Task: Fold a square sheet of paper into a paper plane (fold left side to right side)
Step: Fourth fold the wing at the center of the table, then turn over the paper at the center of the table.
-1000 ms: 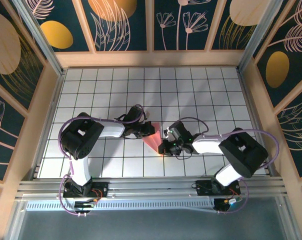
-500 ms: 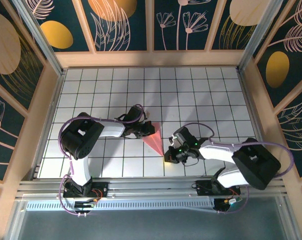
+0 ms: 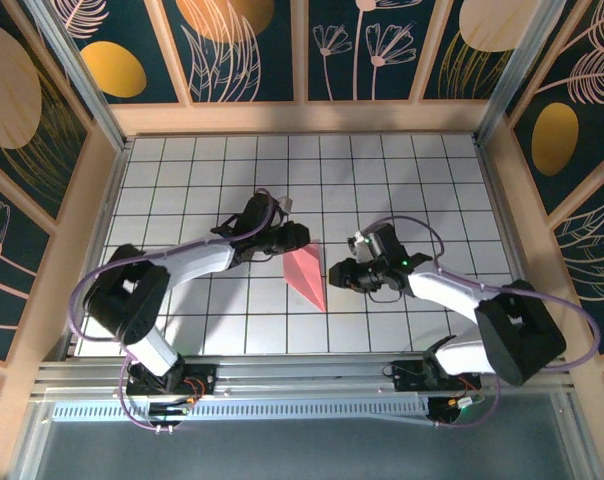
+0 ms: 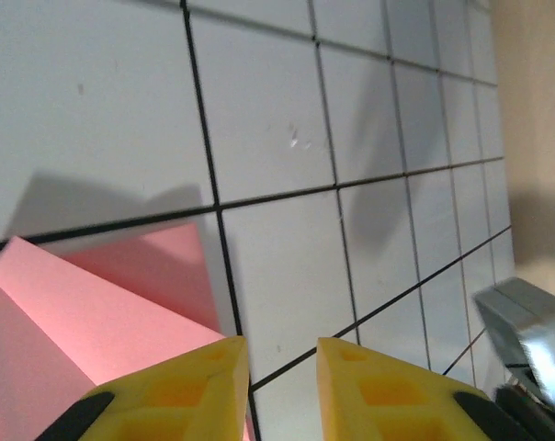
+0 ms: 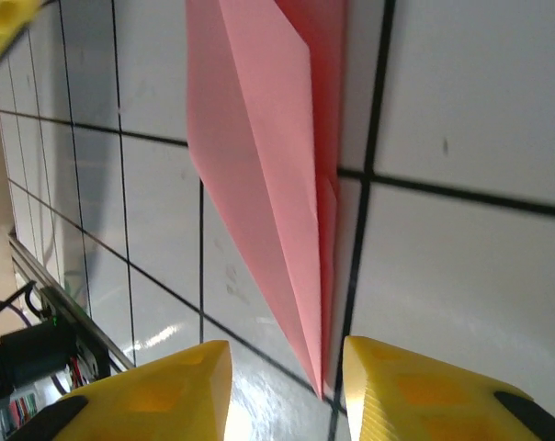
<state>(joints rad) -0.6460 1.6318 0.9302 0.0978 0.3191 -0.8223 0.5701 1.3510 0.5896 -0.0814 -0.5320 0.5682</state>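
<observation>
The paper plane lies flat near the table's middle. The left gripper and right gripper flank it, jaws apart and empty, probably between folds.

From above: paper plane is lying flat on the table, approx. mid-table, w/ its pointed tip facing the near edge & its wide end facing the far side. L gripper is sitting just beyond the plane's wide end, by its far-left corner. R gripper is sitting just beside the plane's right edge, level w/ its middle. L arm base & R arm base are standing nearer than the plane's tip, one to each side.
</observation>
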